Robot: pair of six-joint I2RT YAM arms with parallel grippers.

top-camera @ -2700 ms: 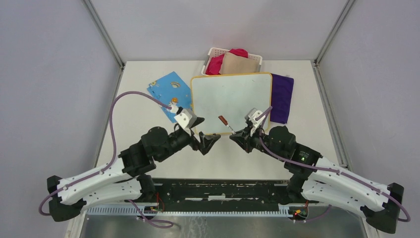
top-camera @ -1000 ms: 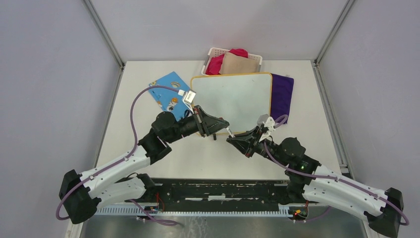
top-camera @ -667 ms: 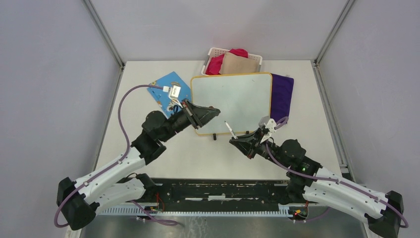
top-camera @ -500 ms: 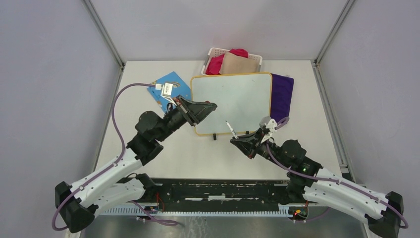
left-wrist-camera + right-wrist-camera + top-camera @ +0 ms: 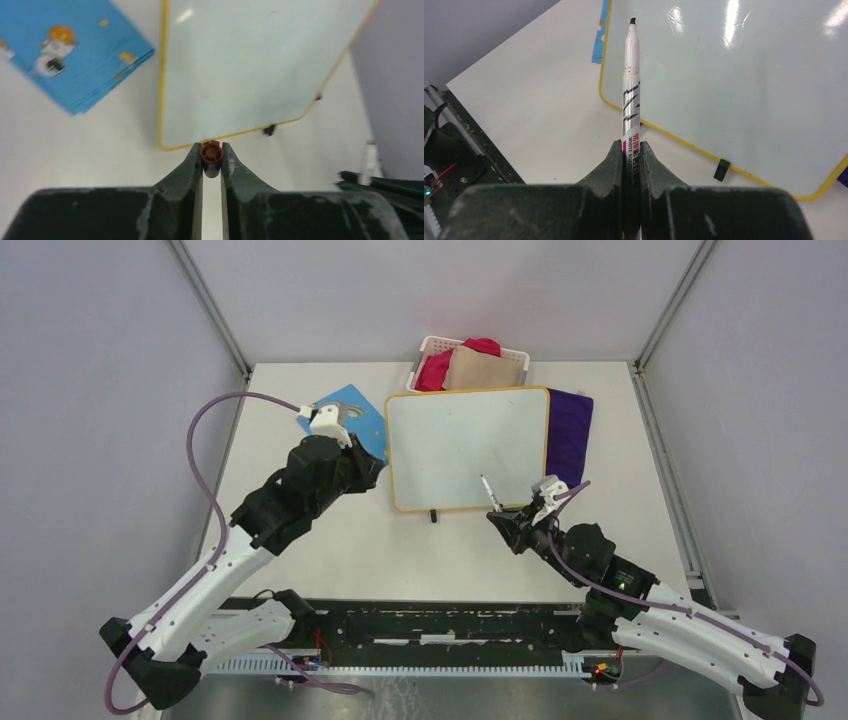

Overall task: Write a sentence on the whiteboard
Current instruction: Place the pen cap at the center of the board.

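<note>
Whiteboard (image 5: 467, 445): flat on the table (image 5: 420, 550), mid-width, toward the far edge; yellow frame, face blank.
Sentence: none yet; only glare streaks show on the white.
Marker (image 5: 630, 90): uncapped, dark tip out over the board's near edge.
Right gripper (image 5: 629, 147): jaws nearly together, pinching the marker's barrel.
Cap (image 5: 211, 153): red-brown, seen end-on.
Left gripper (image 5: 212, 150): fingers closed tight on the cap.
Change: the two grippers met at the board's near edge a moment ago; the left arm has since swung back to the board's left edge with the cap.
Meaning: uncapping looks done; writing can begin.
Around: blue card (image 5: 65, 55) just left of the board, purple cloth (image 5: 570, 435) just right, basket (image 5: 430, 345) of cloths at its far edge.
Hard to see: whether the tip touches the board; the lower barrel, buried between the jaws; the left fingers from above, under their own wrist.
</note>
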